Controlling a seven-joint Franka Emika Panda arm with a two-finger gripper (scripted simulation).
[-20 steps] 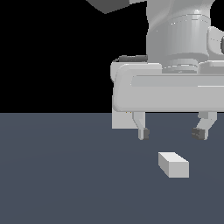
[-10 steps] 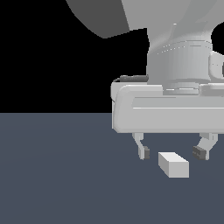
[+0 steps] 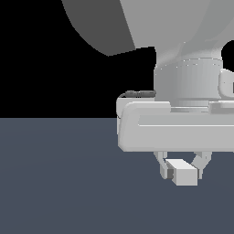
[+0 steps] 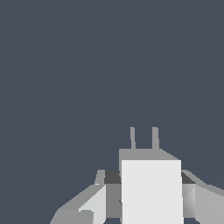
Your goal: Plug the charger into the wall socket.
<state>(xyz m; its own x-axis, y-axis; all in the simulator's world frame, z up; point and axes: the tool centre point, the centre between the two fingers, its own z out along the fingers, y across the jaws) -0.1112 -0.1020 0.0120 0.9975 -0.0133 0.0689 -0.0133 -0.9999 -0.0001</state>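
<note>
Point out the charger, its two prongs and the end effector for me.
charger (image 3: 185, 174), exterior view, on its light front face.
prongs (image 4: 155, 138), wrist view, on one of the two pins.
end effector (image 3: 183, 169), exterior view, midway between its fingertips, either side of the charger.

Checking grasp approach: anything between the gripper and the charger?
Nothing visible. The gripper straddles the charger, a finger on each side, nothing between them. The wrist view shows only the bare floor beyond the charger's prongs.

Charger (image 3: 184, 172): plain light grey-white, two grey prongs. Gripper (image 3: 182, 170): pale grey, dark pads. Floor (image 3: 59, 178): uniform slate blue-grey.
</note>
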